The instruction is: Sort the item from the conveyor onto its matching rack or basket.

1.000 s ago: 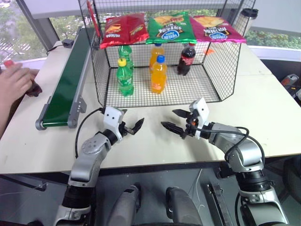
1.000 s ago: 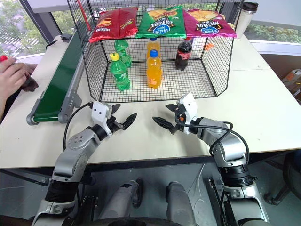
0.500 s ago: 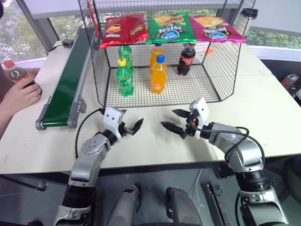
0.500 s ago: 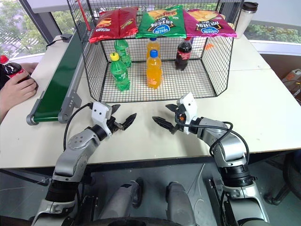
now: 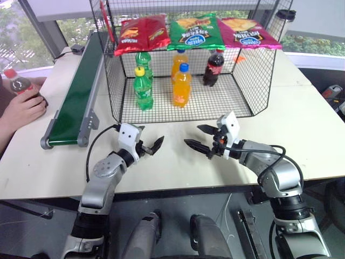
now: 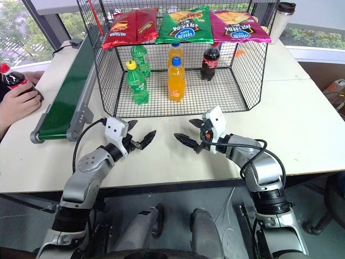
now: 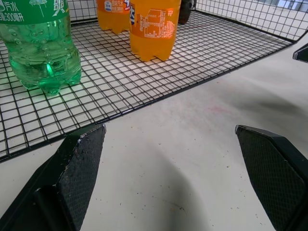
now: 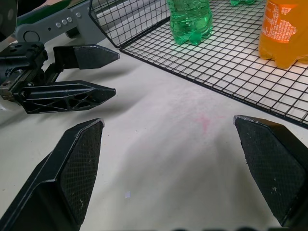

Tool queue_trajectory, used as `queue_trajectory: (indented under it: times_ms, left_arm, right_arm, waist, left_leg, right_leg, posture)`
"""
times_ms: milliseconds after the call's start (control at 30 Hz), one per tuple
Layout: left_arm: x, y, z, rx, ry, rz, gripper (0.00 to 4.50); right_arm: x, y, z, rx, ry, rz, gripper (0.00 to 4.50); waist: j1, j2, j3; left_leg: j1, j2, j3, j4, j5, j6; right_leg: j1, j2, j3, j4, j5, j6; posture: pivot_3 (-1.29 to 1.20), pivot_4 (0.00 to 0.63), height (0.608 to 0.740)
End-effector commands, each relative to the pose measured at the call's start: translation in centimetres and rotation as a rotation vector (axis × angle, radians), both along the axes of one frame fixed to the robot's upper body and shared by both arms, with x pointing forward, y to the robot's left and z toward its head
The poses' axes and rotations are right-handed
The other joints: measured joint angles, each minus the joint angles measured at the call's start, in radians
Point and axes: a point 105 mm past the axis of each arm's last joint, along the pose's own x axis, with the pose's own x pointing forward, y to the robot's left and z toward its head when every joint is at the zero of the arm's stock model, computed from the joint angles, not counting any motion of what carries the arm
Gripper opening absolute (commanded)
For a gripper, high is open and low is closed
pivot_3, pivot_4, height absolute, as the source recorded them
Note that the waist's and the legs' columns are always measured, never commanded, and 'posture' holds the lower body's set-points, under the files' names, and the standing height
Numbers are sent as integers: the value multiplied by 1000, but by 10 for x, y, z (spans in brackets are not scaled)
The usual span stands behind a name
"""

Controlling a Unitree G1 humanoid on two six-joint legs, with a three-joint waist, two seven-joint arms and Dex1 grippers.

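Note:
The item, a small cola bottle (image 5: 15, 83) with a red cap, stands at the table's far left in a person's hand (image 5: 24, 110), beside the conveyor (image 5: 75, 100) and off its dark-green belt. The black wire basket (image 5: 114, 81) stands behind my grippers, and a second cola bottle (image 5: 214, 67) stands on its floor at the back right. My left gripper (image 5: 152, 136) and right gripper (image 5: 192, 135) hover open and empty over the bare table in front of the basket, tips facing each other. The right wrist view shows the left gripper (image 8: 117, 72) too.
Two green soda bottles (image 5: 143, 88) and two orange ones (image 5: 181, 85) stand in the basket. Three chip bags (image 5: 195, 31) lie on the slanted shelf above. A tumbler (image 5: 283, 21) stands at the back right. Bare tabletop (image 5: 302, 124) spreads to the right.
The person's hand at the far left has brought the cola bottle up into sight and holds it upright. Both grippers have stayed where they were.

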Motion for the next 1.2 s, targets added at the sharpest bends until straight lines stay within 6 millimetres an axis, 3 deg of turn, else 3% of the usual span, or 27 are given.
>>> queue_trajectory:
  times_ms: [33, 333, 667, 900, 1100, 1200]
  left_arm:
    - [-3, -3, 10, -1, -47, -14, 4500]
    - [-5, -1, 14, -3, -51, -17, 4500]
    - [-4, 10, 33, 23, -95, -8, 4500]
    - [-15, 19, 73, 15, -189, -18, 4500]
    - [-38, 47, 95, 79, -202, 26, 4500]
    - [-43, 93, 109, 52, -203, 192, 4500]
  right_arm:
    - [-3, 6, 15, 17, -53, 32, 4468]
    - [-5, 7, 14, 11, -47, 48, 4468]
    - [-4, 13, 15, 14, -50, 83, 4468]
    - [-10, 20, 21, 10, -53, 160, 4468]
    - [-22, 33, 48, 11, -122, 275, 4468]
    - [-30, 43, 65, 26, -163, 347, 4468]
  waist:
    - [0, 0, 0]
    - [0, 0, 0]
    - [-1, 0, 0]
    - [-1, 0, 0]
    - [-5, 0, 0]
    - [-4, 0, 0]
  left_leg:
    - [0, 0, 0, 0, 0, 0]
    - [0, 0, 0, 0, 0, 0]
    - [0, 0, 0, 0, 0, 0]
    - [0, 0, 0, 0, 0, 0]
    - [0, 0, 0, -1, 0, 0]
    - [0, 1, -1, -2, 0, 0]
  right_leg:
    - [0, 0, 0, 0, 0, 0]
    - [0, 0, 0, 0, 0, 0]
    - [0, 0, 0, 0, 0, 0]
    - [0, 0, 0, 0, 0, 0]
    - [-1, 0, 0, 0, 0, 0]
    - [-2, 1, 0, 0, 0, 0]
  posture:
    - [0, 150, 738]
    - [0, 150, 738]
    - [0, 150, 738]
    - [0, 150, 738]
    - [0, 150, 738]
    - [0, 150, 738]
